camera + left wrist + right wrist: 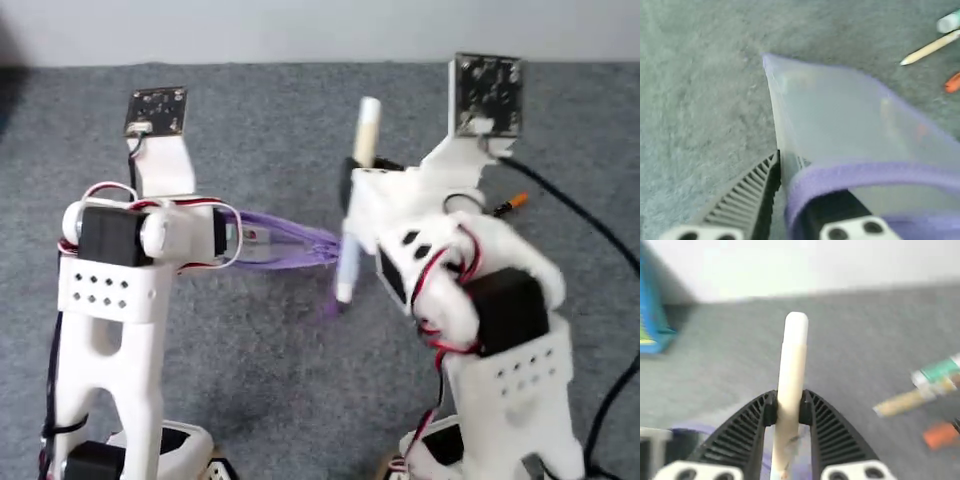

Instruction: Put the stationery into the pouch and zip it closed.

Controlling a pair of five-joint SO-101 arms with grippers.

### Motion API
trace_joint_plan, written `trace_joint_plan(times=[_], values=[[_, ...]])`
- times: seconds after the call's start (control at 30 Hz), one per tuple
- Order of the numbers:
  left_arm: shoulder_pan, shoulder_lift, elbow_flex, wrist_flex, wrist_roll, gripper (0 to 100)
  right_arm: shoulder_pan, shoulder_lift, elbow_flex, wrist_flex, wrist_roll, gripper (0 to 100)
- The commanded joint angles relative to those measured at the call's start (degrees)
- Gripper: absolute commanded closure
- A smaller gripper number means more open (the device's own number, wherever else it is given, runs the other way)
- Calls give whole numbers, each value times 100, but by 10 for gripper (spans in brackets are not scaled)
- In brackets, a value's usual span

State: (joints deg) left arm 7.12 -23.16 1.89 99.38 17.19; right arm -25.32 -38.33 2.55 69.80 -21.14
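Note:
A clear pouch (285, 240) with purple trim is held off the grey carpet, and my left gripper (235, 238) is shut on its edge. In the left wrist view the pouch (855, 130) spreads out from the left gripper (785, 200), pinched beside a ribbed finger (752, 200). My right gripper (352, 190) is shut on a cream-white pen (358, 190) that stands nearly upright. The pen's lower tip hangs at the pouch's free end. The right wrist view has the pen (790, 385) clamped in the right gripper (788, 412), with the purple pouch edge (695, 432) below.
Loose stationery lies on the carpet: a wooden pencil (930, 48), a green-and-white item (950, 22) and an orange item (952, 82). The same orange item (510, 203) pokes out behind the right arm. A blue box (652, 325) stands by the wall.

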Motion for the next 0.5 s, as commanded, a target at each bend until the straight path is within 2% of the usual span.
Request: trace_joint_plan(times=[0.0,0.27,0.47], values=[[149,264,-532,105,105,988,-268,-523,642,-1358,-53,991],[149,1152,-1297,114,105,988,-444,-778,1811,-3644,721,991],[176,1442,-1367,114,105,988,-523,-760,2567,-4989,1363,991]])
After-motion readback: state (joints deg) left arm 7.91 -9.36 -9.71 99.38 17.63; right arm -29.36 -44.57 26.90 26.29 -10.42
